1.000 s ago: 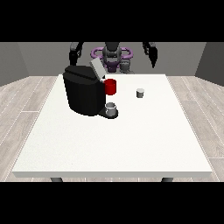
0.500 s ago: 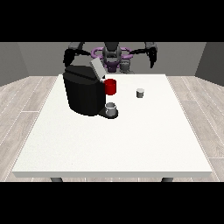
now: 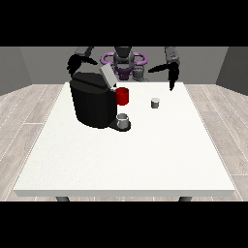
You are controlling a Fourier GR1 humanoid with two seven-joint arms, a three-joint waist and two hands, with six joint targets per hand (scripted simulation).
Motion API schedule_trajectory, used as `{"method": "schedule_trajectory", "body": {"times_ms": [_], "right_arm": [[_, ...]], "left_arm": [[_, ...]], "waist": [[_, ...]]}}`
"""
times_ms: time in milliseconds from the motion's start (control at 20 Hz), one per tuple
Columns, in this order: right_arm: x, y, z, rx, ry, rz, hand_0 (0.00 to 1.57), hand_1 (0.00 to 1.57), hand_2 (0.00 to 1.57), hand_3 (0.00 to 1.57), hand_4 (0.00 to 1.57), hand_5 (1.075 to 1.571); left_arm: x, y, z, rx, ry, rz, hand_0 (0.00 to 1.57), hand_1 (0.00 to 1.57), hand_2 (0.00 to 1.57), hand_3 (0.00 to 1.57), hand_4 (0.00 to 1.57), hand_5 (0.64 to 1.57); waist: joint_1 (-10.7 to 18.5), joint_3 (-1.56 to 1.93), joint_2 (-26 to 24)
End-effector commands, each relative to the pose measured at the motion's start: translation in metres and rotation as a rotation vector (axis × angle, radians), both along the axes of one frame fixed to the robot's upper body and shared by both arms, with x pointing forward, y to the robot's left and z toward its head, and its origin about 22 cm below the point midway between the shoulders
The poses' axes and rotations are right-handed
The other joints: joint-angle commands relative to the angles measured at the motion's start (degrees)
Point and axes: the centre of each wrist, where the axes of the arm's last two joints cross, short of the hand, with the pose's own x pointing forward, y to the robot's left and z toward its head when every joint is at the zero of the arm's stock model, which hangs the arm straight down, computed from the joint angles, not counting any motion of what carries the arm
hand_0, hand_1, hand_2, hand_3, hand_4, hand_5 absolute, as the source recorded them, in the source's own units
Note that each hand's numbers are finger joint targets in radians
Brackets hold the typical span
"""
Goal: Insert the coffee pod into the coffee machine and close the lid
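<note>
A black coffee machine (image 3: 92,104) stands on the white table (image 3: 126,155) at the left, its grey lid (image 3: 107,76) tilted up and open. A small grey coffee pod (image 3: 155,102) rests on the table to the machine's right. The hand at the view's right (image 3: 172,76) hangs above the table's far edge, up and to the right of the pod, fingers pointing down and holding nothing. The hand at the view's left (image 3: 74,64) hovers behind the machine's top, partly hidden by it.
A red pod holder is fixed to the machine's right side. A grey cup (image 3: 123,119) sits on the machine's drip tray at its front. The robot's purple and grey torso (image 3: 124,62) is behind the table's far edge.
The hand at the view's right has come forward and down towards the table's far edge, nearer the pod. The hand at the view's left has shifted slightly behind the machine.
</note>
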Motion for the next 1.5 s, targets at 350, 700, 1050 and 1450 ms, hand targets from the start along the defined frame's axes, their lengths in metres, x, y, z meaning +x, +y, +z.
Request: {"method": "schedule_trajectory", "body": {"times_ms": [350,700,1050,1450], "right_arm": [[0.014,0.024,0.006,-0.009,0.025,0.005,0.00,0.00,0.00,0.00,0.26,1.571],[0.030,0.020,-0.003,-0.019,0.009,-0.029,0.00,0.00,0.00,0.00,0.39,1.571],[0.027,0.010,-0.018,-0.046,0.103,-0.027,0.00,0.00,0.00,0.00,0.42,1.571],[0.034,0.012,-0.019,-0.055,0.105,-0.039,0.00,0.00,0.00,0.00,0.43,1.571]], "left_arm": [[0.036,0.000,-0.019,0.077,0.118,0.031,0.00,0.00,0.00,0.00,0.00,1.571],[0.055,-0.009,-0.013,0.205,0.122,-0.022,0.00,0.00,0.20,0.00,0.00,1.571],[0.054,-0.013,-0.036,0.259,0.203,0.018,0.70,0.70,0.78,0.43,0.00,1.571],[0.056,0.009,-0.031,0.480,0.217,-0.057,0.57,0.57,0.70,0.41,0.00,1.571]], "waist": [[-0.50,0.00,2.98],[-0.15,0.01,5.42],[0.02,0.01,3.55],[0.16,0.02,3.77]]}}
